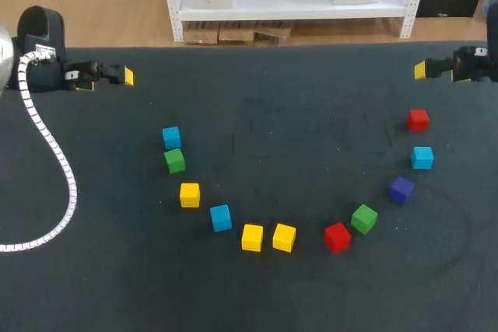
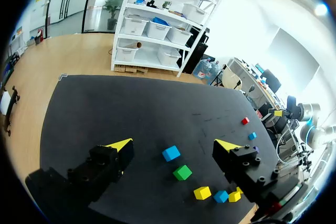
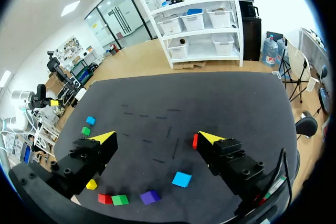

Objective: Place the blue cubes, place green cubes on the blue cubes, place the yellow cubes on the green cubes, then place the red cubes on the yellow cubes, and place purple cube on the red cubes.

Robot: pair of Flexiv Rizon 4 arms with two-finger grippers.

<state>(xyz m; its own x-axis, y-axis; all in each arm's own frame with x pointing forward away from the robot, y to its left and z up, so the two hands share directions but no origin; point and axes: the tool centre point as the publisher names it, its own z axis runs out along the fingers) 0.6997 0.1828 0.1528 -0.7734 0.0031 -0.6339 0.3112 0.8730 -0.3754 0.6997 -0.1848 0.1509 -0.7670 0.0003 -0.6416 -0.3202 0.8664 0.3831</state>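
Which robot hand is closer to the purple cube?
Right. The right gripper is farther back on the same side as the purple cube; the left gripper is across the table.

Three blue cubes (image 1: 171,137) (image 1: 221,218) (image 1: 422,157), two green cubes (image 1: 175,161) (image 1: 363,218), three yellow cubes (image 1: 189,194) (image 1: 252,237) (image 1: 284,237), two red cubes (image 1: 418,120) (image 1: 337,236), one purple cube (image 1: 401,190).

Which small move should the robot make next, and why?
Probably bring the left gripper over the blue cube nearest it, the one beside a green cube. No cube is stacked yet, the blue ones form the base, and this gripper is open and empty.
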